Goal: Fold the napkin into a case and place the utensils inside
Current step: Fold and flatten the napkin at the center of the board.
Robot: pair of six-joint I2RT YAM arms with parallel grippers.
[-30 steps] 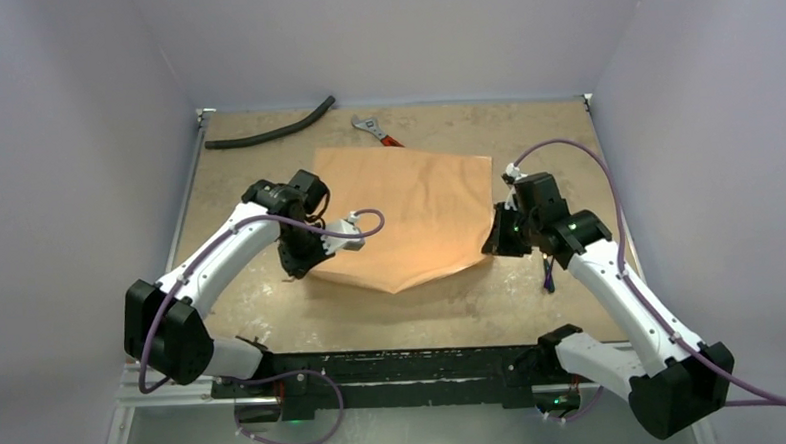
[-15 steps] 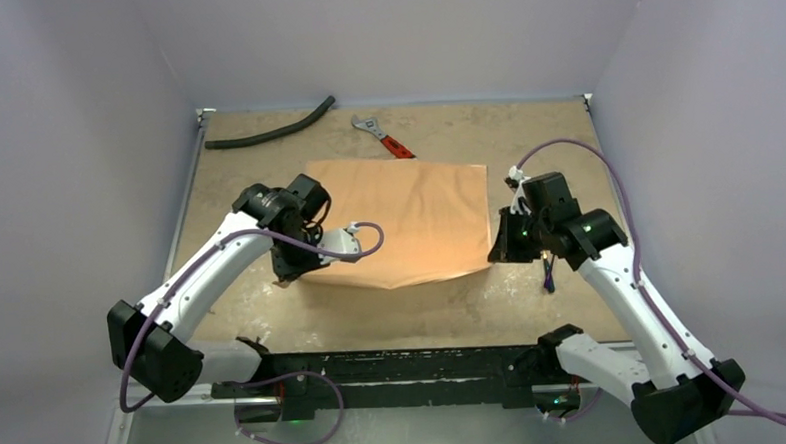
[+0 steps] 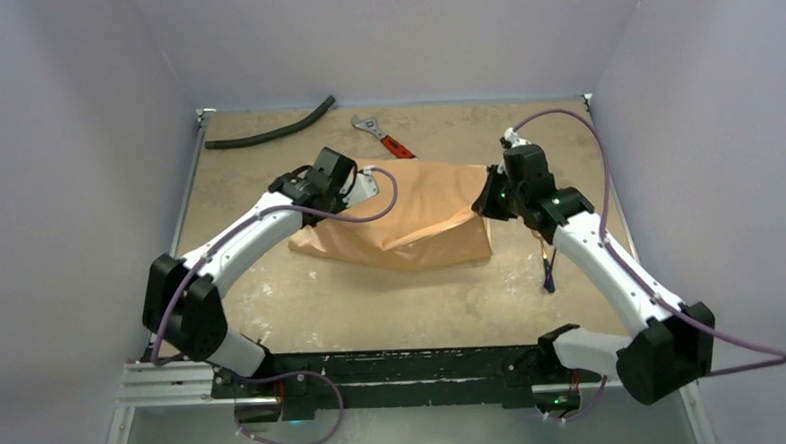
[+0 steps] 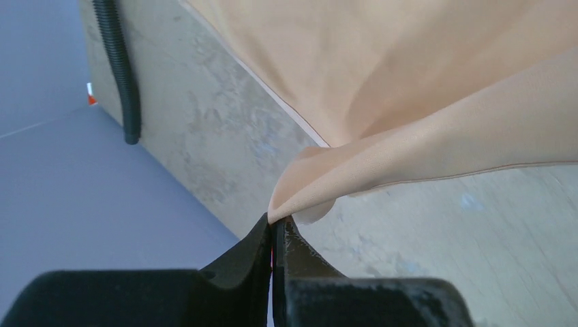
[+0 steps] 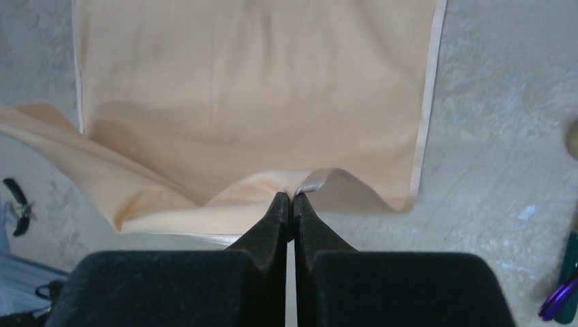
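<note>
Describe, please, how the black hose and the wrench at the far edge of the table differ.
The hose is long and curved; the wrench is shorter and straight. The hose is black all over; the wrench has a steel head and red handle. The hose lies clear of the napkin; the wrench ends close to it. Both lie flat on the table.

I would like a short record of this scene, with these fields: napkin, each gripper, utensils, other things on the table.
napkin: peach-orange, partly folded over itself, two corners raised off the table
left gripper: shut on one napkin corner
right gripper: shut on another corner
utensils: dark purple piece on the table, right of the napkin, outside it
other things: black hose and red-handled wrench at the far side
</note>
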